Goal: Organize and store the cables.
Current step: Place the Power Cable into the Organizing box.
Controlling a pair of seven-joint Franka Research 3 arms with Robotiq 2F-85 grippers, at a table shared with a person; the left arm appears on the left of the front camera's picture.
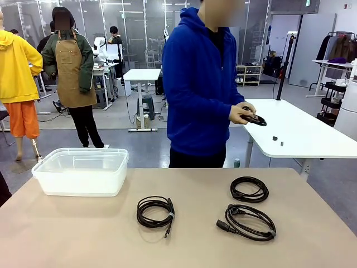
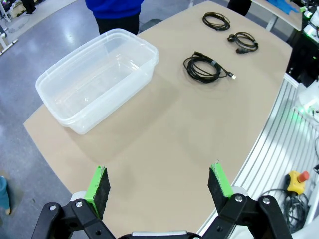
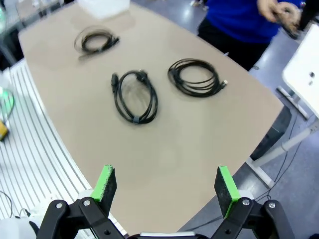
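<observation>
Three coiled cables are laid on the worktop (image 1: 72, 234): a first coil (image 1: 155, 211) near the middle, a second coil (image 1: 249, 189) farther right and toward the far side, and a third coil (image 1: 248, 221), with a bulky plug, just in front of the second and apart from it. A clear plastic bin (image 1: 78, 184) is set on the far left part, well apart from the coils. A fourth cable (image 1: 255, 119) is held in the hands (image 1: 241, 114) of a person in a blue hoodie at the far edge, beside a white table (image 1: 301, 134). The left claw (image 2: 158, 179) is spread wide, nothing gripped between its green pads (image 2: 98, 186), with bare worktop between it and the bin. The right claw (image 3: 165, 172) is likewise opened wide and unloaded, held above the near right edge, with bare worktop lying between it and the coils.
</observation>
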